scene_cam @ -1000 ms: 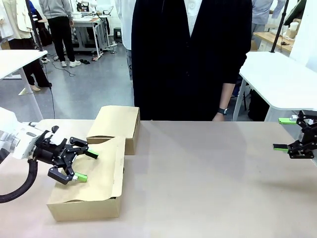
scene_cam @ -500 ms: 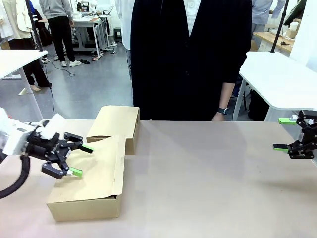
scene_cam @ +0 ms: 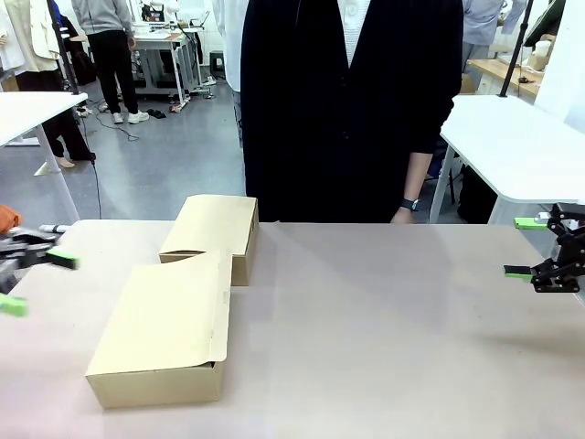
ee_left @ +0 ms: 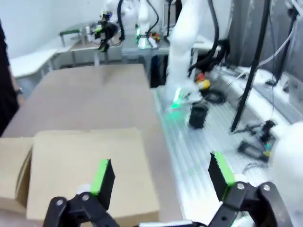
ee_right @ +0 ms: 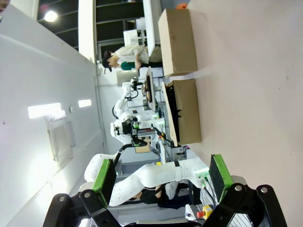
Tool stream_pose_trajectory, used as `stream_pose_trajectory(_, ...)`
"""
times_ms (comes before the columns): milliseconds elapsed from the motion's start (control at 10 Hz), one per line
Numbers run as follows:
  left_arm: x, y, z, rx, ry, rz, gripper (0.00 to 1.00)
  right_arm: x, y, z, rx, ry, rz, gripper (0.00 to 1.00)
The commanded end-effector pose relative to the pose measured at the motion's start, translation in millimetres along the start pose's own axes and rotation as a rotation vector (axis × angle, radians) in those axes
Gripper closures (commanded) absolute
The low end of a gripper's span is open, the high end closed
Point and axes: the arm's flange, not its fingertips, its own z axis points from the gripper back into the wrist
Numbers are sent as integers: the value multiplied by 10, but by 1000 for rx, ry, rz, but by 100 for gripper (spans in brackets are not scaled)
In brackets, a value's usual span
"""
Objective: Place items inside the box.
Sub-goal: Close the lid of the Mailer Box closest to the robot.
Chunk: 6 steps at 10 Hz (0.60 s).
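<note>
- Nearest you on the left, the box (scene_cam: 160, 334) lies on the table (scene_cam: 384, 329): plain brown cardboard, a flat rectangle with its lid flap down over the top and a small tuck tab at the right edge. In the left wrist view the box (ee_left: 87, 165) sits just beyond the left fingertips, its top smooth and matte.
- You cannot see any stationery items; whether they are under the lid you cannot tell.
- The table is a matte, pale brown sheet, bare to the right of the box.
- At the left edge, your left gripper (scene_cam: 23, 279) is blurred, off to the side of the box and apart from it. Its green pads (ee_left: 102, 176) stand wide apart with nothing between them.
- At the right edge, your right gripper (scene_cam: 528, 247) hangs above the table, black linkage with green pads, jaws spread wide and empty; its own view shows the same wide gap (ee_right: 161, 177).
- Farther back, a second cardboard box (scene_cam: 212, 233) touches the first one's far right corner, with a sloped top.
- Beyond the far edge a person in a dark ribbed top (scene_cam: 352, 110) stands, one hand (scene_cam: 404, 216) near the table edge with a wristwatch.
</note>
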Motion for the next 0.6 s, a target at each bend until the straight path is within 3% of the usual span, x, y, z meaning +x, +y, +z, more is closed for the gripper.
stream_pose_trajectory(0, 58, -83, 483, 119, -190, 327, 0, -19, 41, 24, 2, 7, -7, 0)
stream_pose_trajectory(200, -15, -42, 771, 237, -248, 682, 0, -19, 41, 24, 2, 7, -7, 0)
stream_pose_trajectory(300, -76, 3, 808, 160, -289, 832, 0, -19, 41, 24, 2, 7, -7, 0)
stream_pose_trajectory(400, -132, 56, 765, 170, -297, 926, 0, -19, 41, 24, 2, 7, -7, 0)
stream_pose_trajectory(500, -186, 85, 729, 85, -312, 989, 0, -19, 41, 24, 2, 7, -7, 0)
